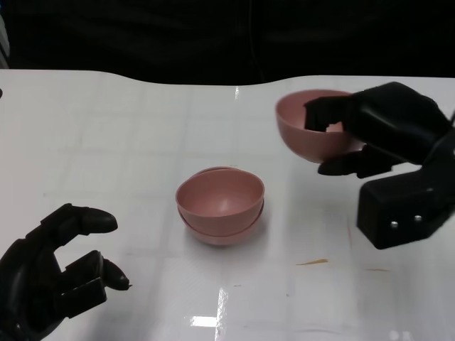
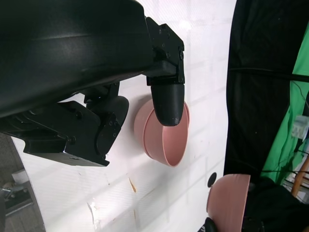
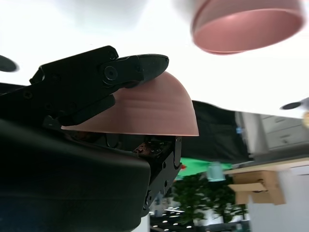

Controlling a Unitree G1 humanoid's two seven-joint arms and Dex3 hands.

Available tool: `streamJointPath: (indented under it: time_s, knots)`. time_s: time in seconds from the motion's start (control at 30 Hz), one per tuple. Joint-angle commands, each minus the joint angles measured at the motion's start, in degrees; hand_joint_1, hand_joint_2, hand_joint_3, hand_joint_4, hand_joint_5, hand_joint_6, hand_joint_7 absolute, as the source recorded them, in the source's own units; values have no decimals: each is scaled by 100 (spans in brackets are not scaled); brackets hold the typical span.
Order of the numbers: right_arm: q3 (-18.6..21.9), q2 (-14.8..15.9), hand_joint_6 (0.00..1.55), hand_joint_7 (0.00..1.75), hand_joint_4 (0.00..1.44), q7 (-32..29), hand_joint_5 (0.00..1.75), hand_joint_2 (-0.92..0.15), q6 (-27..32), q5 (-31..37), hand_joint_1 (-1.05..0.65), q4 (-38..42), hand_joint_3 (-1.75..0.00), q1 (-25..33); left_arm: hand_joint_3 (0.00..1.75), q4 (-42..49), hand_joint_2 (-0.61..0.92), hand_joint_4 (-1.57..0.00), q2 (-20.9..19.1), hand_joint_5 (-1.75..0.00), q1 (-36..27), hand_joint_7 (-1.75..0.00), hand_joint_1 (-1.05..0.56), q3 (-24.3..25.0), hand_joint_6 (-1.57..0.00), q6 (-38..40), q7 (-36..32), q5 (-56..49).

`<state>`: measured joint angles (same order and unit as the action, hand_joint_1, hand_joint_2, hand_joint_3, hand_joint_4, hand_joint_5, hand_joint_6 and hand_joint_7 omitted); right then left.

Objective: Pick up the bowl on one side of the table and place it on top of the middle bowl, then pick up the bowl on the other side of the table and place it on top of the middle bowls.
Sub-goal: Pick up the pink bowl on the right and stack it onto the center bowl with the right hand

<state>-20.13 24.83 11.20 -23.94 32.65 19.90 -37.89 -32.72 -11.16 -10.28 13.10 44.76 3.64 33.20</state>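
Note:
Two pink bowls sit nested as one stack at the middle of the white table; the stack also shows in the left wrist view and the right wrist view. My right hand grips a third pink bowl by its rim and holds it in the air, to the right of and behind the stack. The held bowl shows near the middle of the right wrist view and appears small in the left wrist view. My left hand hovers near the table's front left, fingers apart, holding nothing.
A black curtain backs the table's far edge. A small brown smear marks the tabletop in front of my right hand. Green cloth hangs beyond the table in the left wrist view.

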Motion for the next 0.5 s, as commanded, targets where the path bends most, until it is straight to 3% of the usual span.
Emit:
streamJointPath:
  time_s: [0.03, 0.3, 0.5]
  knots:
    - [-135, -221, 62, 175, 84, -44, 175, -92, -196, 52, -30, 178, -32, -314, 136, -15, 92, -52, -58, -175, -13, -175, 32, 0, -22, -8, 17, -58]
    - [-481, -758, 65, 175, 88, -184, 175, -83, -328, 337, -28, 593, -36, -587, 136, -62, 92, -50, 25, -175, -26, -175, 32, 1, -21, 51, -71, -32]
    - [-592, -987, 65, 175, 89, -259, 175, -80, -329, 453, -28, 780, -41, -652, 136, -57, 92, -51, 20, -175, -56, -175, 32, -37, -22, -10, -34, -97]
